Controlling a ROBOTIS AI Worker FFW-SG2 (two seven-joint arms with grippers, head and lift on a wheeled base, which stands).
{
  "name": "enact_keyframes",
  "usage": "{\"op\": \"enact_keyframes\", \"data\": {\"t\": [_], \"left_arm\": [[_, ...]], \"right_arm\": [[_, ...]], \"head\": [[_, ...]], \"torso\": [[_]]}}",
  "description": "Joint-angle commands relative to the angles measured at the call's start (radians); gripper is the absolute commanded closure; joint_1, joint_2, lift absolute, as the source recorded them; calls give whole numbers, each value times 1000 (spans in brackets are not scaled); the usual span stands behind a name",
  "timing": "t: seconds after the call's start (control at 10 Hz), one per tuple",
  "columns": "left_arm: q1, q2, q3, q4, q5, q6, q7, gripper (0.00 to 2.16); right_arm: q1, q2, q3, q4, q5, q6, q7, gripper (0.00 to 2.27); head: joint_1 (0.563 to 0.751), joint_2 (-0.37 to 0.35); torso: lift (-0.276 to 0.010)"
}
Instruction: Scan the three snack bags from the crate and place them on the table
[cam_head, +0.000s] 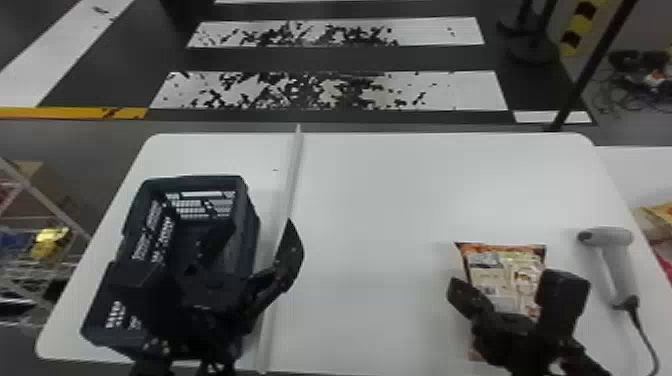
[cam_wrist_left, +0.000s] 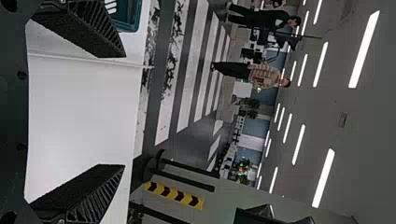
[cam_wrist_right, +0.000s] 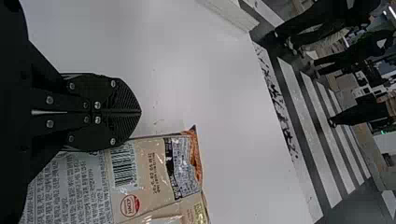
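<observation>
Fingers on your R gripper (cam_head: 457, 289) are closed, pads (cam_wrist_right: 122, 100) meeting flat along their length w/ nothing gripped btwn them. They sit right beside the snack bag (cam_head: 500, 272), which lies on the table (cam_head: 380, 210), printed back up, barcode (cam_wrist_right: 123, 167) showing in your R wrist view. The bag is on the R side of those fingers, and its near part runs back alongside the gripper body. Whether the two touch, you can't tell from these angles.

Your L gripper (cam_head: 254, 240) is wide open, fingers well apart, w/ nothing held. It's at the crate (cam_head: 245, 200): one finger is over the crate's inside, the other is out past its R side, near the white strip (cam_head: 294, 175) that runs front to back across the tabletop. You can't tell if either finger touches the crate.

The crate stands upright on the L part of the table, the arm hiding some of it. The scanner (cam_head: 617, 250) lies on its side at the R end, just beyond the bag, w/ its cable (cam_head: 645, 335) trailing toward you over the tabletop.
</observation>
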Motion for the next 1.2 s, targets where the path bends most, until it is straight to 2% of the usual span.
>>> {"op": "enact_keyframes", "data": {"t": [0.0, 0.2, 0.4, 0.5, 0.7, 0.9, 1.1], "left_arm": [[-3, 2, -1, 0, 4, 0, 0, 22], [-12, 4, -1, 6, 6, 6, 0, 22], [-17, 2, -1, 9, 6, 6, 3, 22], [-19, 2, -1, 12, 6, 9, 4, 22], [-20, 1, -3, 20, 6, 9, 4, 22], [-20, 2, -3, 21, 7, 9, 4, 22], [-25, 1, -6, 23, 9, 9, 3, 22]], "right_arm": [[-17, 0, -10, 6, 5, -3, -2, 2260], [22, -2, -13, -18, -34, -9, 14, 2256], [63, -6, -16, -76, -102, 18, 35, 2260], [72, -6, -39, -132, -127, 67, 53, 2260], [85, -5, -106, -192, -136, 55, 53, 2260], [75, -5, -183, -153, -134, -34, 55, 2260], [69, -5, -204, -69, -119, -126, 63, 2260]], "head": [[695, 44], [695, 30], [695, 44], [695, 57], [695, 61], [695, -7], [695, -72]], "torso": [[-62], [-62], [-62], [-62], [-62], [-62], [-62]]}}
